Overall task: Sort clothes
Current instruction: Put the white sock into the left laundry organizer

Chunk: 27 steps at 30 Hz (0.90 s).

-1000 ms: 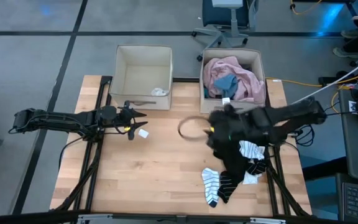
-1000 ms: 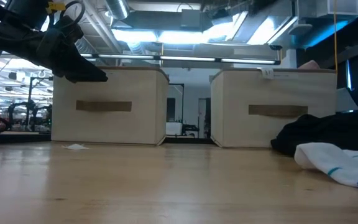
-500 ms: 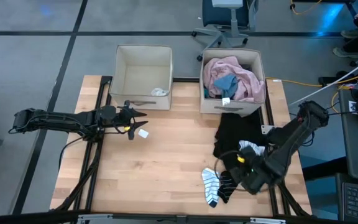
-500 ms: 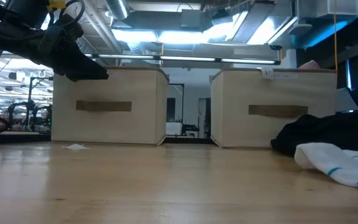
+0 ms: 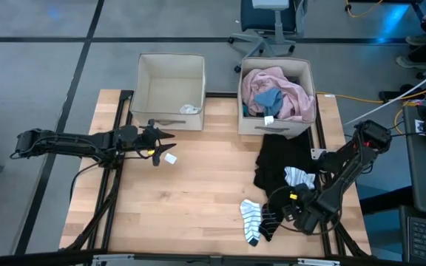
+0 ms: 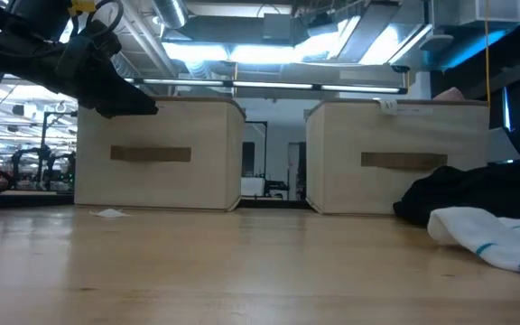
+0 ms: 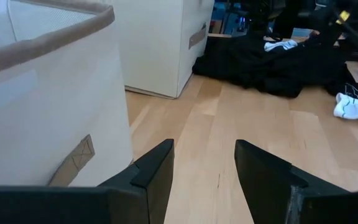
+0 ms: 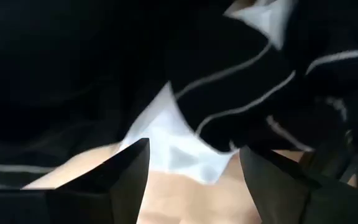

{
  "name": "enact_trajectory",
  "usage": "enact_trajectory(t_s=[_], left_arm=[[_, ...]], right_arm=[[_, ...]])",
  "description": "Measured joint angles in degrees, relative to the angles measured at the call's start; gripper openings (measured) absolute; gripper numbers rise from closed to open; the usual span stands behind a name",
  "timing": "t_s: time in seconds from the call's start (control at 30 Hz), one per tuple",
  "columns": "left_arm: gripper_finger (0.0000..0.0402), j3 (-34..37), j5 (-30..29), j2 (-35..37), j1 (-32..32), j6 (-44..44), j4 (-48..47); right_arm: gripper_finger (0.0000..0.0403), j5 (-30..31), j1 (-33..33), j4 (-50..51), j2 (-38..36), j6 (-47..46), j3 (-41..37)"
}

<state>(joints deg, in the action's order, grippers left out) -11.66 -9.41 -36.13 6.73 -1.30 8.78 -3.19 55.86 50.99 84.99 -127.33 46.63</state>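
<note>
A black garment [image 5: 278, 161] lies flat on the table in front of the right bin [image 5: 310, 81], which holds a pink shirt [image 5: 287, 85] and a blue piece [image 5: 268, 98]. Socks lie near the front right: a white striped sock [image 5: 250, 219], a black striped one [image 5: 269, 219] and a black-and-white one [image 5: 299, 178]. My right gripper [image 5: 293, 208] points down over them, open; in its wrist view [image 8: 194, 152] black striped and white cloth lies under the open fingers. My left gripper [image 7: 204, 149] hangs open beside the left bin [image 5: 148, 89], holding nothing.
The left bin holds one white piece [image 5: 189, 109]. A small white scrap [image 5: 170, 157] lies on the wood near my left gripper. Bare wood spreads across the table's middle and left [image 5: 191, 192]. In the low view a white sock [image 6: 495, 239] lies before the black garment [image 6: 477, 194].
My right gripper has swung from the table's middle, in front of the right bin, toward the near right corner, sinking and rolling at the wrist until it points down over the socks. The clothes have stayed where they lay.
</note>
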Motion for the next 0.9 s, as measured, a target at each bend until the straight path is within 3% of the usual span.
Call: enact_trajectory(t_s=[0.23,0.5,0.9], left_arm=[[0.0162,0.0,0.0,0.0,0.0,0.2,-0.2],[0.0162,0.0,0.0,0.0,0.0,0.2,-0.2],[0.0162,0.0,0.0,0.0,0.0,0.2,-0.1]], right_arm=[[0.0248,0.5,0.0,-9.6,0.3,0.2,-3.7],[0.0242,0.1,0.0,-8.7,2.9,1.5,-4.0],[0.0082,1.4,0.1,-7.4,3.0,4.9,-4.2]])
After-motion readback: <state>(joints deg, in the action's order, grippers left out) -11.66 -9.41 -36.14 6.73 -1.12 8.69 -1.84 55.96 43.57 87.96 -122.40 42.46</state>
